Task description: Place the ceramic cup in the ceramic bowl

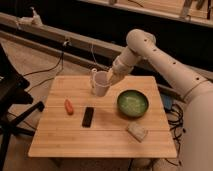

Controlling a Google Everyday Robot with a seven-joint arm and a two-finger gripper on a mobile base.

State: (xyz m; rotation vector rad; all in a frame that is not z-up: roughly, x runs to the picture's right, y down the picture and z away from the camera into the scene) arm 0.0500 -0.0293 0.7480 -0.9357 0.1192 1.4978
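1. One white ceramic cup.
2. One green ceramic bowl.
3. One orange item.
4. One black slab.
5. One pale block.
6. One pincer, mid-frame, clasping the cup's rim.
7. One table.

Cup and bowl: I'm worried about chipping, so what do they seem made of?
The cup, held at its rim by the pincer near the table's far edge, looks like white ceramic: plain, opaque, smooth. The bowl looks glazed ceramic too: dark green rim, speckled lighter inside.
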